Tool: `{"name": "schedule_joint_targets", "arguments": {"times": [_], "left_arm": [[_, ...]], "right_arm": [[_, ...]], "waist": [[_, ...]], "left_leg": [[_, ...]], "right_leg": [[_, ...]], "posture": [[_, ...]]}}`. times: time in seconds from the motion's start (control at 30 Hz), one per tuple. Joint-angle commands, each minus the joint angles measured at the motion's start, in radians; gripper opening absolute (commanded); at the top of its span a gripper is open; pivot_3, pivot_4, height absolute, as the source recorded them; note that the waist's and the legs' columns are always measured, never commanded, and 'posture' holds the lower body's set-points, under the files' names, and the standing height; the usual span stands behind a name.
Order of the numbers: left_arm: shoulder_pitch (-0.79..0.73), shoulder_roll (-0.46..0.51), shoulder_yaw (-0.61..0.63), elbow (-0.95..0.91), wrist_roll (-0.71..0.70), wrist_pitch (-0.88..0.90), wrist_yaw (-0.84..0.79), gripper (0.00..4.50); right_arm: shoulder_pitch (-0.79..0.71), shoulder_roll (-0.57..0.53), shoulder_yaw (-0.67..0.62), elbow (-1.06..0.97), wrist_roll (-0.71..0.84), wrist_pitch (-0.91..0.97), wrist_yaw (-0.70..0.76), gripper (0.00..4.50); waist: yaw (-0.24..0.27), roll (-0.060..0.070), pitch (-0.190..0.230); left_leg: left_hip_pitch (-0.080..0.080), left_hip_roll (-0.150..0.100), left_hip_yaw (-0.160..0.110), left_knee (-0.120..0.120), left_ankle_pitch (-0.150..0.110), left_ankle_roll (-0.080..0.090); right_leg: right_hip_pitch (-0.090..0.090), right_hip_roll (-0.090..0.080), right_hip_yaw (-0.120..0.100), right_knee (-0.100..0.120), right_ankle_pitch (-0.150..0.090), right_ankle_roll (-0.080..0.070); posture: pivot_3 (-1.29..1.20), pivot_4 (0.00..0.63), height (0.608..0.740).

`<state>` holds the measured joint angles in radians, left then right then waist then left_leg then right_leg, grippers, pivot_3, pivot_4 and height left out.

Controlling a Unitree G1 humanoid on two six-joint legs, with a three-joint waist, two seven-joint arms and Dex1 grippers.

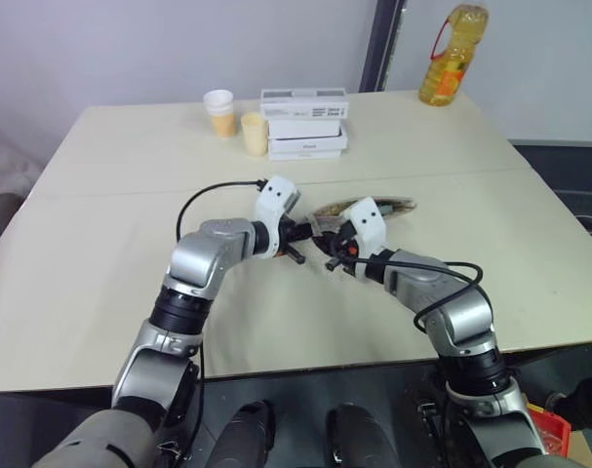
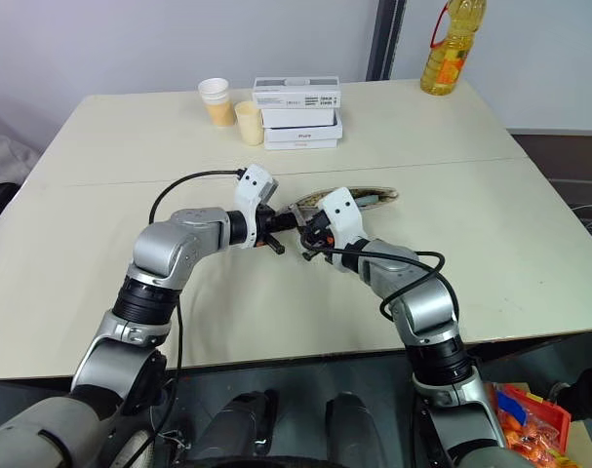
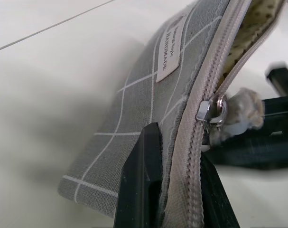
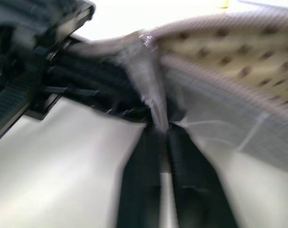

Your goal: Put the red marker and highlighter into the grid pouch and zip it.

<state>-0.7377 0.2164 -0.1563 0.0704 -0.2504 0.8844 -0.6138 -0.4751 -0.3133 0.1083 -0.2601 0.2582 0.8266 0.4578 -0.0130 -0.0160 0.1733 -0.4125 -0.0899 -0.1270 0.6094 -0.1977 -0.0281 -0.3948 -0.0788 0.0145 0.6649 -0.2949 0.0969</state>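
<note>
The grid pouch (image 3: 134,123), grey with white lines and a small white label, is lifted on edge over the middle of the table (image 1: 130,195). Its mouth (image 1: 374,207) gapes and shows a dotted cream lining. My left gripper (image 1: 297,242) is shut on the pouch's zipper edge at its near end, one black finger (image 3: 144,180) on each side of the fabric. My right gripper (image 4: 160,130), facing the left one, is shut on the zipper's white pull tab (image 3: 236,118). The red marker and the highlighter are hidden.
Stacked white boxes (image 1: 305,122) and two paper cups (image 1: 220,109) stand at the table's far middle. A yellow oil bottle (image 1: 453,54) stands at the far right corner. A red basket (image 2: 530,419) sits on the floor at the lower right.
</note>
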Motion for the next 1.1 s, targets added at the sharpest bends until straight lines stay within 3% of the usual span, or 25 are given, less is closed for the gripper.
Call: {"name": "schedule_joint_targets", "arguments": {"times": [0.03,0.33,0.57,0.77,0.97,1.03,1.1], "left_arm": [[0.009,0.005,0.001,-0.021,0.007,-0.039,0.015,0.0],[0.055,0.066,-0.036,0.041,0.146,-0.395,0.056,0.0],[0.084,0.133,-0.073,0.118,0.271,-0.673,0.068,0.0],[0.122,0.158,-0.041,0.151,0.29,-0.75,0.064,0.0],[0.184,0.183,-0.021,0.124,0.265,-0.743,0.032,0.0],[0.221,0.172,0.02,0.073,0.187,-0.684,0.002,0.68],[0.252,0.17,0.043,0.029,0.141,-0.627,-0.016,1.52]], "right_arm": [[-0.025,-0.021,-0.032,-0.038,0.009,-0.009,0.002,0.05],[-0.052,-0.171,-0.132,-0.141,0.083,0.065,0.065,0.05],[-0.064,-0.303,-0.173,-0.104,0.073,0.1,0.071,0.05],[-0.034,-0.412,-0.161,0.008,-0.019,0.039,0.049,0.05],[0.024,-0.431,-0.121,0.021,-0.038,-0.044,0.084,0.05],[0.051,-0.445,-0.099,0.002,-0.017,-0.062,0.144,0.6],[0.074,-0.447,-0.094,-0.004,-0.012,-0.086,0.173,1.45]], "waist": [[0.0,0.0,0.0],[0.001,0.0,0.0],[0.003,0.0,0.0],[0.003,0.0,0.0],[-0.001,0.0,0.0],[-0.003,0.0,0.0],[-0.001,0.0,0.0]], "left_leg": [[0.0,0.0,0.0,0.0,0.0,0.0],[0.0,0.0,0.0,0.0,0.0,0.0],[-0.003,0.0,0.0,0.0,0.0,0.0],[-0.005,0.0,0.0,0.0,0.0,0.0],[-0.007,0.0,0.0,0.001,0.0,0.0],[-0.006,0.0,0.001,0.001,0.0,0.0],[-0.006,0.0,0.001,0.001,0.0,0.001]], "right_leg": [[0.0,0.0,0.0,0.0,0.0,0.0],[0.0,0.0,0.0,0.0,0.0,0.0],[-0.002,-0.001,0.0,-0.001,0.0,0.0],[-0.003,-0.001,0.0,-0.001,0.0,0.0],[-0.005,-0.001,0.0,0.0,0.0,0.0],[-0.005,-0.001,0.0,0.0,0.0,0.0],[-0.005,-0.001,0.0,0.0,0.0,0.0]], "posture": [[0.0,0.15,0.74],[0.0,0.15,0.74],[0.0,0.15,0.74],[0.0,0.15,0.74],[0.0,0.15,0.74],[0.0,0.15,0.74],[0.0,0.15,0.74]]}}
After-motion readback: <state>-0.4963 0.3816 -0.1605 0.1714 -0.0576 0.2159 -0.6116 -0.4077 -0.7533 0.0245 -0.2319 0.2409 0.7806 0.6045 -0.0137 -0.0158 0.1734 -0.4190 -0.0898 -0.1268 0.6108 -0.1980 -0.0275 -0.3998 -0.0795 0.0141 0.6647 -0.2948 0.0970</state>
